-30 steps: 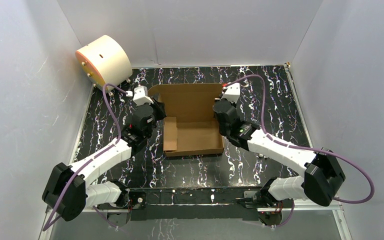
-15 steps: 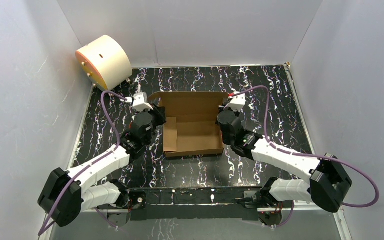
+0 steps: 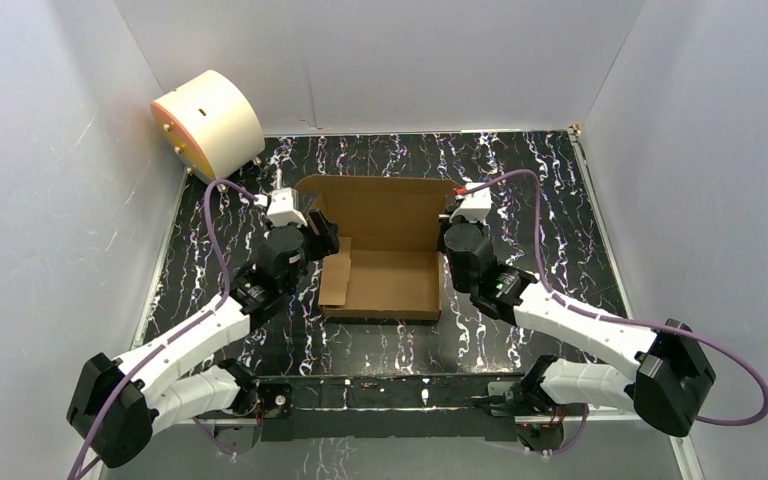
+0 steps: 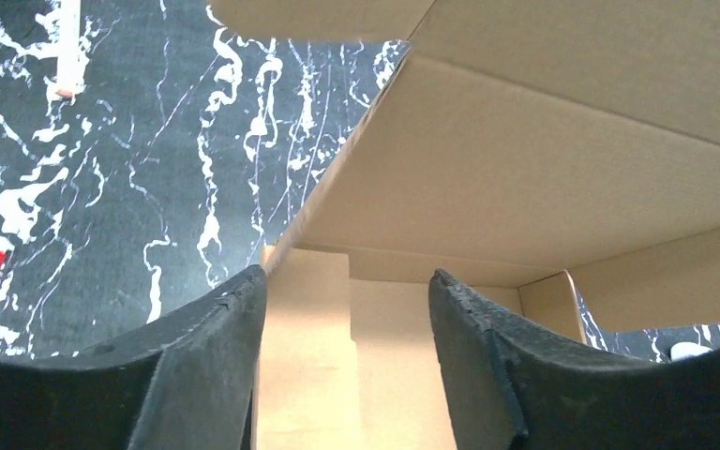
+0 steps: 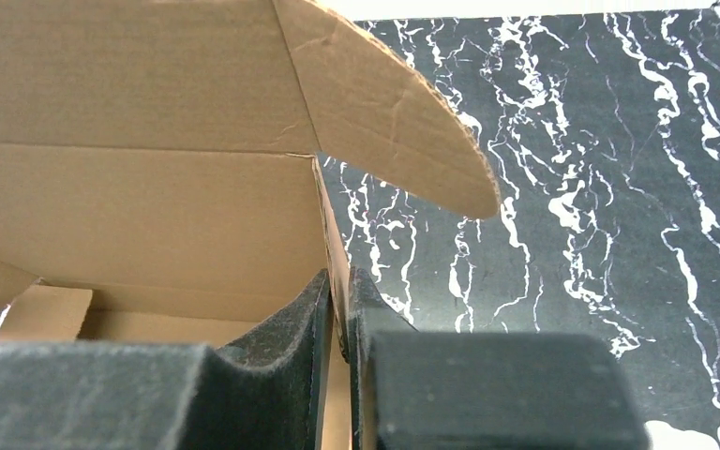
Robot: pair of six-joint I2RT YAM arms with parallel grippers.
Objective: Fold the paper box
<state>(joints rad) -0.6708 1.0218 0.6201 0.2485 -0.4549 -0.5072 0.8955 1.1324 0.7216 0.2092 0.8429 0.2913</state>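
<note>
1. Paper box (image 3: 385, 275) sits mid-way across the marbled black table (image 3: 540, 190). It is open-topped, with its rear lid panel standing up and its left side flap leaning inward.
2. Cream drum (image 3: 208, 122) with an orange face lies at the far left corner, well apart from the box.
3. Left gripper (image 3: 318, 238) is at the box's left rear corner. Its fingers (image 4: 206, 375) are spread wide with cardboard showing between them, though I cannot tell whether either pad touches it.
4. Right gripper (image 3: 452, 230) is at the right rear corner. Its fingers (image 5: 281, 356) are pressed nearly together, pinching the thin right side wall. The lid's rounded ear flap (image 5: 403, 141) juts out above them.
</note>
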